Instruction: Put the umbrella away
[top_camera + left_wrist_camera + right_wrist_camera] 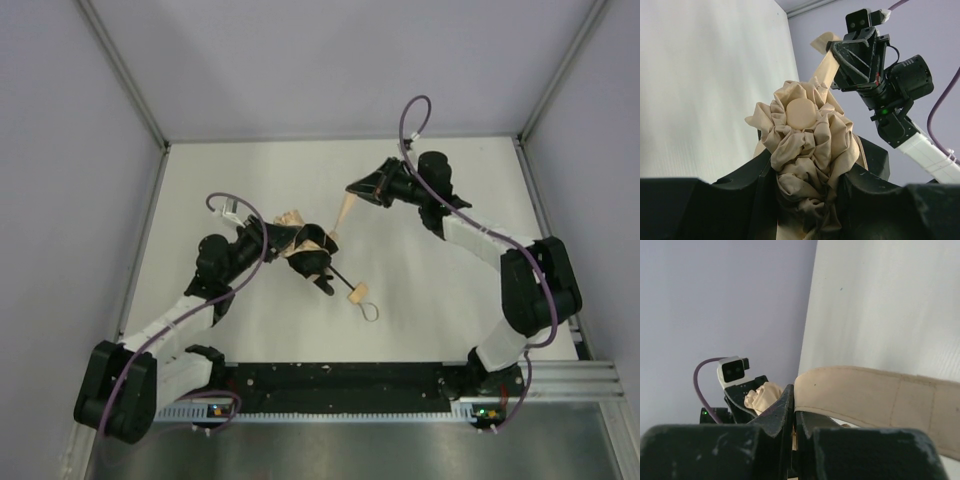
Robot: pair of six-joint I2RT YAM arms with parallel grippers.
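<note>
Umbrella mid-table, handle toward the near edge. Left gripper grasps the bunched fabric; right gripper pinches a tan strip. Left wrist: fabric wadded between fingers. Right wrist: fingers clenched on strip.

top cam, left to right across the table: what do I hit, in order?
In order: left arm → bunched umbrella canopy → umbrella handle → right arm. The tan strap and right pincer share the handle's column, so skipped.
</note>
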